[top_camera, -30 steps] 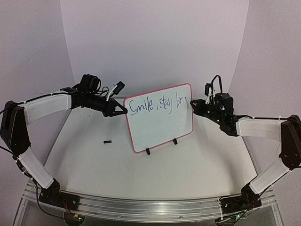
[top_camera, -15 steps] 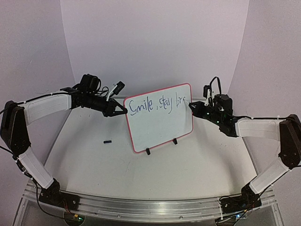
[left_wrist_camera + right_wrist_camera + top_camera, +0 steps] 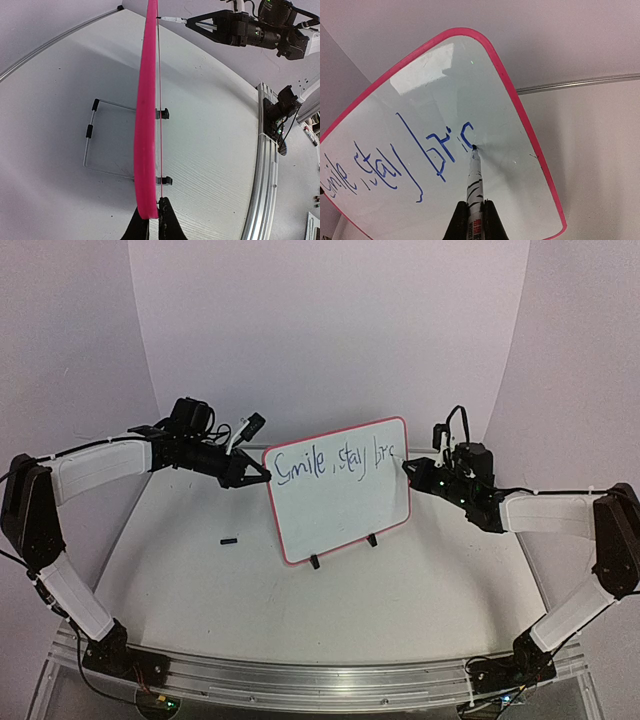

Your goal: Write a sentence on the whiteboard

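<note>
The whiteboard [image 3: 340, 510], pink-framed, stands tilted on the table in the top view. The sentence [image 3: 335, 462] runs along its upper part in blue: "Smile, stay bri" plus a fresh curved stroke. My left gripper [image 3: 262, 476] is shut on the board's left edge; its wrist view shows the pink frame [image 3: 146, 110] pinched between the fingertips [image 3: 150, 212]. My right gripper [image 3: 474, 207] is shut on a marker [image 3: 474, 175] with a striped white barrel. The marker's tip touches the board [image 3: 510, 185] at the end of the lettering [image 3: 435, 150].
A small black cap [image 3: 230, 540] lies on the table left of the board. Two black clip feet [image 3: 314, 562] hold the board's lower edge. A wire stand [image 3: 92, 145] lies behind it. An aluminium rail [image 3: 300, 680] runs along the near table edge.
The marker tip has drawn a small curved stroke after "bri". The right arm shifted slightly with it. The left arm and the board have not moved.
</note>
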Robot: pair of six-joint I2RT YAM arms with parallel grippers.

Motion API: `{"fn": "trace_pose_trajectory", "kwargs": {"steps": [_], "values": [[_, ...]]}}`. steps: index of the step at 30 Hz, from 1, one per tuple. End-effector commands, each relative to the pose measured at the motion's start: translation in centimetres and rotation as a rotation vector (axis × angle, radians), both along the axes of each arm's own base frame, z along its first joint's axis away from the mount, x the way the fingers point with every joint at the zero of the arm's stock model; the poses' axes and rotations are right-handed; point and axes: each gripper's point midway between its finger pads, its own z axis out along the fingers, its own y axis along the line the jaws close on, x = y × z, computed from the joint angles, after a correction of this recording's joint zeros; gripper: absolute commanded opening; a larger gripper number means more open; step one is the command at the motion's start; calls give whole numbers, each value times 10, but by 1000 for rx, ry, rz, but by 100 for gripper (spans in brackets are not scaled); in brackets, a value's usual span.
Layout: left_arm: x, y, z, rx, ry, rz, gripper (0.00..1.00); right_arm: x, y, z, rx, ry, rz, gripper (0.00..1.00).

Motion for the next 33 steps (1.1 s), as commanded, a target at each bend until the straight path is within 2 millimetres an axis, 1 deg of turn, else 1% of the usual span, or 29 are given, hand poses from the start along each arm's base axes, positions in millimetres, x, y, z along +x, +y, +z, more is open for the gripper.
{"fn": "trace_pose_trajectory", "kwargs": {"steps": [1, 4, 9, 13, 18, 27, 33], "values": [[-19, 1, -39, 110, 99, -27, 0, 7, -3, 30, 5, -70, -28, 0], [-19, 1, -39, 109, 97, -28, 0, 9, -2, 37, 2, -83, -23, 0], [-19, 1, -39, 110, 99, -27, 0, 10, -1, 41, 4, -93, -19, 0], [-19, 1, -40, 110, 101, -28, 0, 11, -1, 40, 2, -90, -21, 0], [-18, 1, -40, 110, 101, -29, 0, 9, -1, 28, -5, -66, -22, 0], [-18, 0, -41, 110, 104, -29, 0, 0, -5, -7, -7, 18, -25, 0], [-19, 0, -40, 108, 102, -30, 0, -5, -6, -22, -2, 57, -22, 0]]}}
